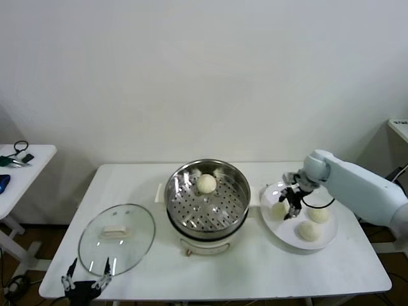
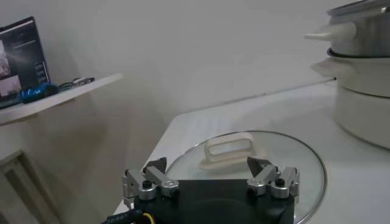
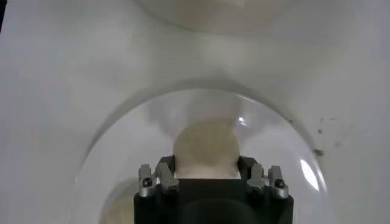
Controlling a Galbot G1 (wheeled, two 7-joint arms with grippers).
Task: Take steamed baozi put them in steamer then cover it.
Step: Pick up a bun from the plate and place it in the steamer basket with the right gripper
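The steel steamer (image 1: 176,191) stands mid-table with one baozi (image 1: 206,183) inside. Three more baozi lie on a white plate (image 1: 326,241) to its right. My right gripper (image 1: 291,204) is down on the plate, and its fingers press both sides of the nearest baozi (image 1: 278,209). In the right wrist view that baozi (image 3: 206,145) fills the gap of the right gripper (image 3: 206,163) and still rests on the plate (image 3: 122,140). The glass cover (image 1: 116,239) lies flat at the table's front left. My left gripper (image 1: 86,273) hangs open just in front of it, seen also in the left wrist view (image 2: 206,164) facing the cover's white handle (image 2: 228,151).
Two free baozi (image 1: 319,214) (image 1: 309,231) sit on the plate beside my right gripper. A small side table (image 1: 25,167) with tools stands far left. The steamer's white pot base (image 2: 365,91) rises to the right of the cover.
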